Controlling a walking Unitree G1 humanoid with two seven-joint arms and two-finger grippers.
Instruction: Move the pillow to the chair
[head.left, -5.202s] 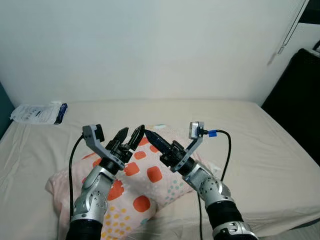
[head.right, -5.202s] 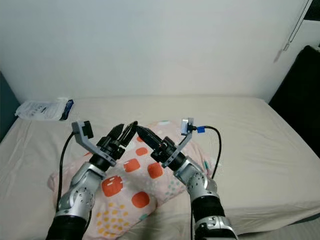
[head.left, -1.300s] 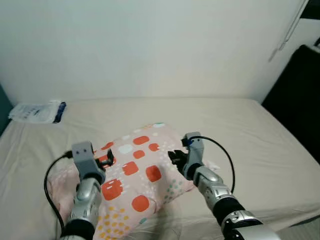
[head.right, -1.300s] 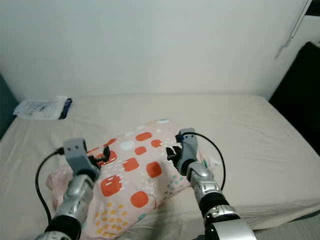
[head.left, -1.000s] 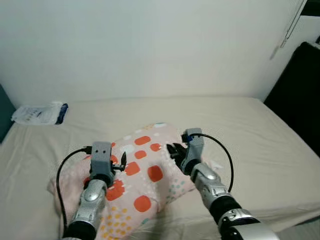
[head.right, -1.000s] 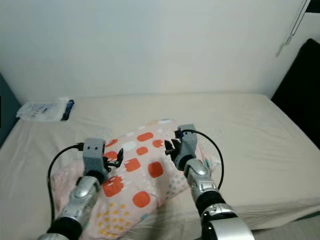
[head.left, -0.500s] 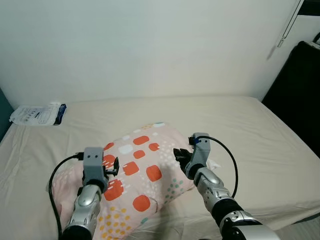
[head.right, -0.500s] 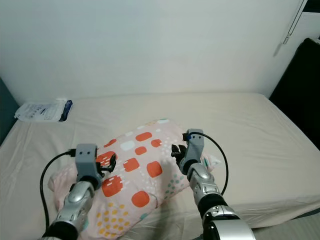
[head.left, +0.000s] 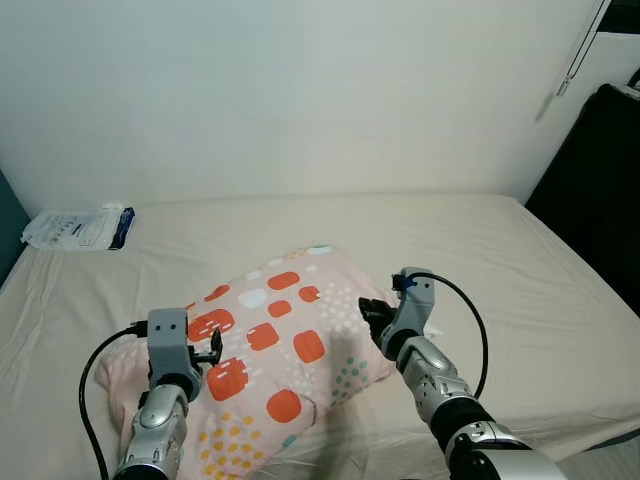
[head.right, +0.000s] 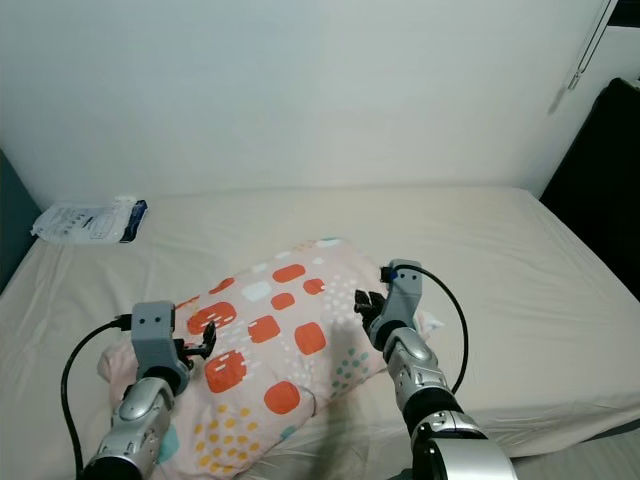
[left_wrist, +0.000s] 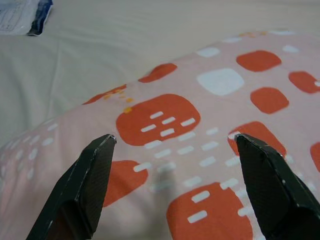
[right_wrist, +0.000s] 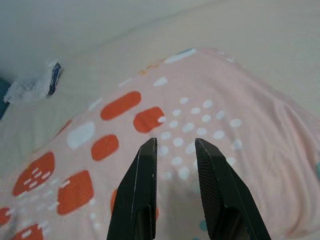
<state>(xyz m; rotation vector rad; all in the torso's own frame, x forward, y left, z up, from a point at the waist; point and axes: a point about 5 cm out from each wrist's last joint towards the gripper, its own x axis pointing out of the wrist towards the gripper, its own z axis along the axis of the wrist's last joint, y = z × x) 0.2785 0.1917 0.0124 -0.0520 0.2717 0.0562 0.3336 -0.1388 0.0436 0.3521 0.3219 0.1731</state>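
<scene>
1. Fingers of the left gripper (left_wrist: 172, 185) stand wide apart with nothing between them, poised just over the pillow's (head.left: 280, 340) orange-patched cover at its left side.
2. Right gripper (right_wrist: 175, 150) sits at the pillow's right edge with its two black fingers narrowly parted, only a slim gap showing; they hold nothing that I can make out (whether the tips press the fabric is not clear).
3. Pillow placement: it lies on the bed (head.left: 500, 240) near the front edge, between the two grippers, pale pink with orange and white blocks and dotted patches.
4. Orientation: its long axis runs diagonally, one corner pointing toward the far wall and slightly right, the opposite end toward the robot's left near side, and it lies flat on the sheet.
5. Progress: by my reading the task is at its very start. No grasp is made, the pillow is not lifted, and carrying it to the chair is all still left.
6. Farther out, a white packet (head.left: 75, 228) rests at the bed's far left corner, well apart from the pillow.
</scene>
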